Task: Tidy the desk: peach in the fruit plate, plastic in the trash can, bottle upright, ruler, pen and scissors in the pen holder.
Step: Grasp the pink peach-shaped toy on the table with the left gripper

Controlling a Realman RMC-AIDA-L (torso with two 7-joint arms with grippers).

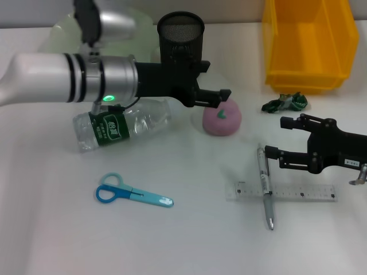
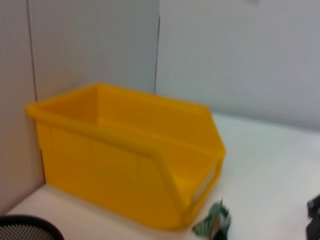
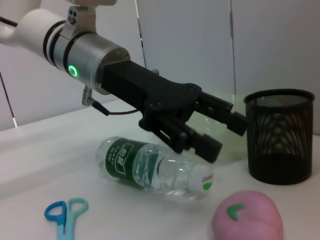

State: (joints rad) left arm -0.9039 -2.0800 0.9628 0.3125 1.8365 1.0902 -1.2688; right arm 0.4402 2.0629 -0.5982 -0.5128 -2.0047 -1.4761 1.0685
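Two arms w/ jaws released over white desk [image 1: 189, 240], grey wall panels [image 2: 235, 50] behind yellow bin [image 1: 307, 46]

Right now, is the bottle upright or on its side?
On its side. The bottle lies flat on the desk, cap toward the peach, under the open left gripper.

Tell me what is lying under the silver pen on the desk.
The silver pen lies across a clear plastic ruler, crossing it near one end. The strip of ruler directly beneath the pen is covered.
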